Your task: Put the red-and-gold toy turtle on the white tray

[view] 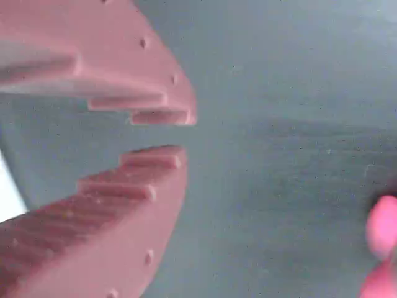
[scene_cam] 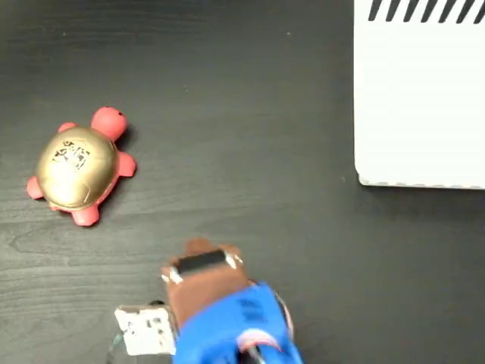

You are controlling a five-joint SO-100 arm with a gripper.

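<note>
The red-and-gold toy turtle (scene_cam: 76, 167) sits upright on the dark table at the left of the fixed view, its head pointing up and to the right. A blurred pink bit of the turtle (view: 384, 226) shows at the right edge of the wrist view. The white tray (scene_cam: 420, 98), with black slanted stripes along its top edge, lies flat at the upper right. My gripper (scene_cam: 198, 246) is low in the middle, well apart from both. In the wrist view my gripper (view: 177, 135) is shut down to a narrow slit, with nothing between the toothed pink fingers (view: 124, 186).
The dark wood-grain table (scene_cam: 250, 136) lies bare between the turtle and the tray. The blue arm body (scene_cam: 235, 326) and a white labelled part (scene_cam: 144, 331) fill the bottom edge of the fixed view.
</note>
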